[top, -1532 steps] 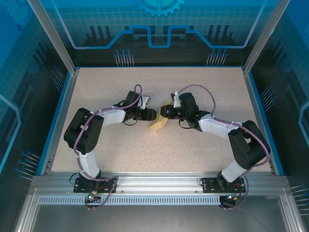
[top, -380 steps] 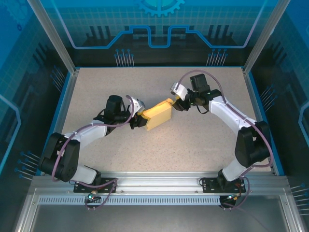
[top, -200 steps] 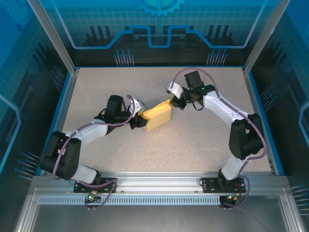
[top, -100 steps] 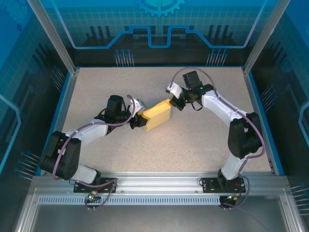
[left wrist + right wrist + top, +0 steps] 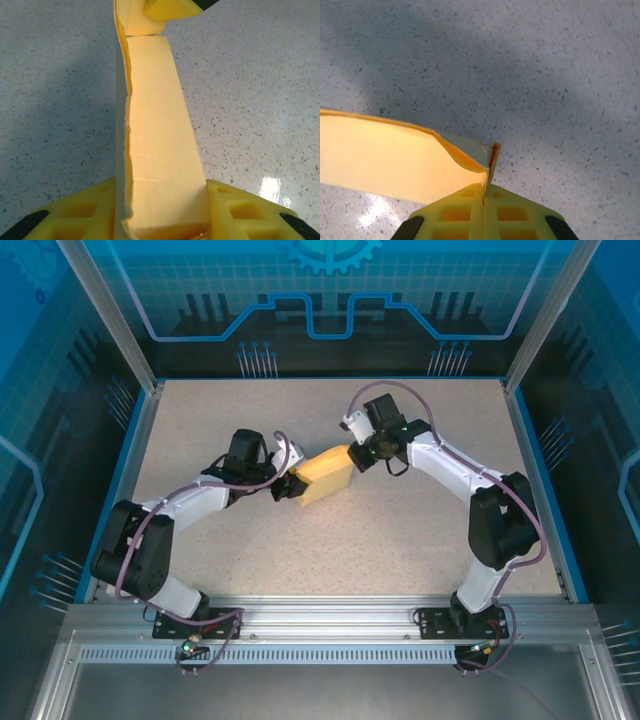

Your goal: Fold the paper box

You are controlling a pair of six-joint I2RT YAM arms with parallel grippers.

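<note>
Pale yellow thin-cardboard paper box (image 5: 325, 478) is held up over mid-desk, slightly left of centre and toward the far half, clear of the speckled beige desk (image 5: 400, 540) with its long axis running near-left to far-right. It is partly formed: a slim rectangular body, seam edge along one long side a bit wavy and not flush. Left pincer (image 5: 288, 485) is on the box's near-left end, jaws partway apart and clamped across the box's width; in the left wrist view both yellow fingers (image 5: 235, 210) press against the box's sides. Right pincer (image 5: 357, 458) is at the far-right end, jaws fully closed and pinching a thin cardboard edge at that corner; in the right wrist view the edge runs straight into the seam between the two yellow fingers, and the flap next to it curls open. Both arms reach in from opposite sides, with the box spanning the gap between the two pincers.
</note>
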